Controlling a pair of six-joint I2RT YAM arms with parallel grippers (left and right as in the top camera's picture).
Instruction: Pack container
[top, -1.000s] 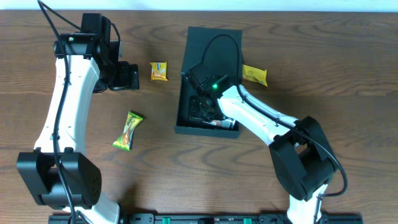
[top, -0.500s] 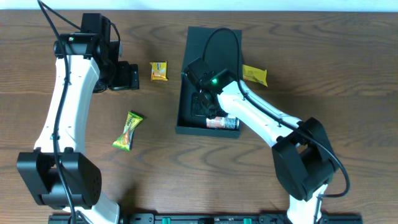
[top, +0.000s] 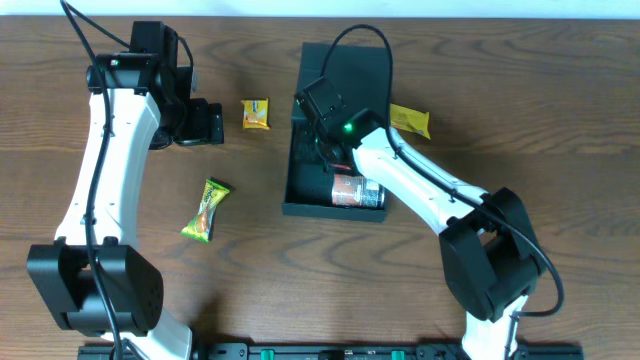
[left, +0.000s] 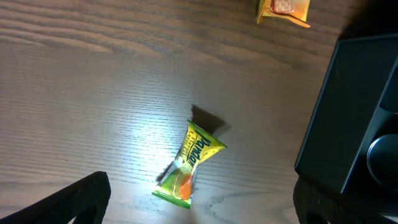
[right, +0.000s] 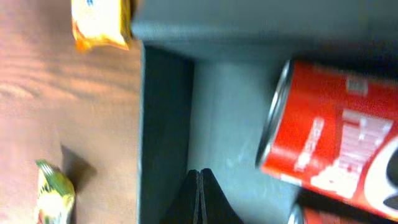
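The dark container (top: 298, 205) stands open at the table's middle, its flap lid (top: 345, 62) folded back. A red snack can (top: 352, 189) lies inside near the front wall; it also shows in the right wrist view (right: 336, 149). My right gripper (top: 322, 140) is over the container's left half, fingers shut and empty (right: 199, 198) above its floor (right: 227, 118). My left gripper (top: 212, 124) is open and empty above the table; its fingers frame a green-yellow packet (left: 188, 164), also in the overhead view (top: 206, 209).
An orange-yellow packet (top: 256, 114) lies left of the container, also in the left wrist view (left: 284, 10) and the right wrist view (right: 99, 23). A yellow packet (top: 410, 120) lies right of the container. The container's wall shows in the left wrist view (left: 345, 106).
My right gripper has drawn back from the container's front toward its lid end, leaving the red can in full view. The left arm has not moved.
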